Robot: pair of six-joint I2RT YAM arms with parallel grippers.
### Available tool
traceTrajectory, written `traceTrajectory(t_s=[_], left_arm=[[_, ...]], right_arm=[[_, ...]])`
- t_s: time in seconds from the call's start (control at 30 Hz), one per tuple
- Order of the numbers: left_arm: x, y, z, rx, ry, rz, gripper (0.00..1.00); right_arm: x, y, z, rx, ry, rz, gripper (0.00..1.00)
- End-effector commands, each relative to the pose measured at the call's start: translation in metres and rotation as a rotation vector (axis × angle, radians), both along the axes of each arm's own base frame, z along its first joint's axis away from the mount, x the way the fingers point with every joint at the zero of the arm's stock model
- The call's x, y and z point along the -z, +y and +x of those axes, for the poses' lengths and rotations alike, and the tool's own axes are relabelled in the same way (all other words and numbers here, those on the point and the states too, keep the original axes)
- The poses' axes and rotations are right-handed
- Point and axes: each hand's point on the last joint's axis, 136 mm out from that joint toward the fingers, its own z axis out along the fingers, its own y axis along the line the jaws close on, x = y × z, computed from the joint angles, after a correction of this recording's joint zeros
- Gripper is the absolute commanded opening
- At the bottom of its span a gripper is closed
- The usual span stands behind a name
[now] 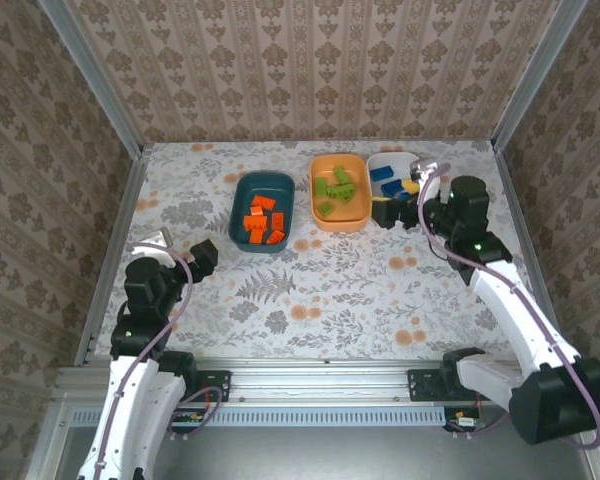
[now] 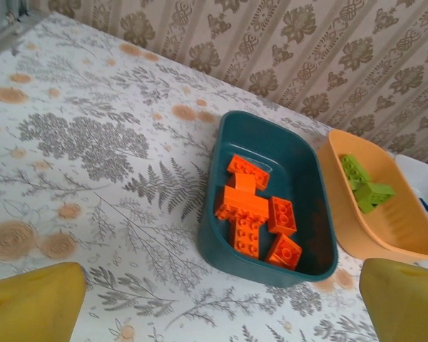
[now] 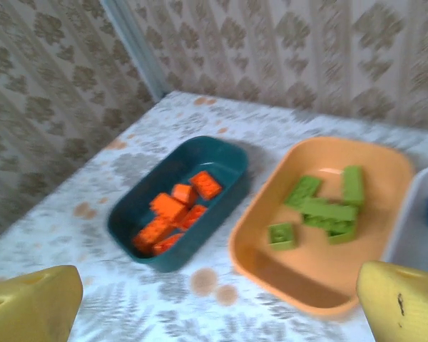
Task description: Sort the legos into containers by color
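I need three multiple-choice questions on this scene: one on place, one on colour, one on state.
1. Which bin stands in the middle of the row? A. teal bin B. orange bin C. white bin
2. What colour are the bricks in the teal bin? A. green B. blue C. orange
3. How is the left claw? A. open and empty B. shut on a brick C. shut on a rim
Answers: 1 B, a bin flanks it on each side. 2 C, orange bricks lie in it. 3 A, its fingers stand wide apart, holding nothing.
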Motion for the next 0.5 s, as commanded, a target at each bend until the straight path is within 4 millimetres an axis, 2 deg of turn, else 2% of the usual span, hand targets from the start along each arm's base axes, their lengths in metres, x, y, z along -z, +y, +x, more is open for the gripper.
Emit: traceTrajectory(t_s=[0.0, 0.1, 0.17, 0.37, 0.47], left_arm=[[-0.009, 0.009, 0.008, -0.039, -0.095, 0.098, 1.0], [-0.01, 0.01, 0.014, -0.049, -0.147, 0.121, 1.0], [-0.01, 0.009, 0.017, -0.049, -0.179, 0.147, 1.0], [-0.01, 0.016, 0.025, -0.092, -0.21, 0.186, 1.0], [-0.008, 0.016, 0.027, -0.091, -0.199, 0.201, 1.0]], right_arm=[[-0.016, -0.059, 0.015, 0.288, -0.172, -0.071, 1.0], [-0.002, -0.096, 0.021, 0.403, -0.127, -0.011, 1.0], [0.016, -0.118, 0.028, 0.468, -0.063, 0.011, 1.0], [0.085, -0.157, 0.052, 0.533, 0.112, -0.003, 1.0], [0.118, -0.163, 0.059, 0.533, 0.165, -0.049, 1.0]])
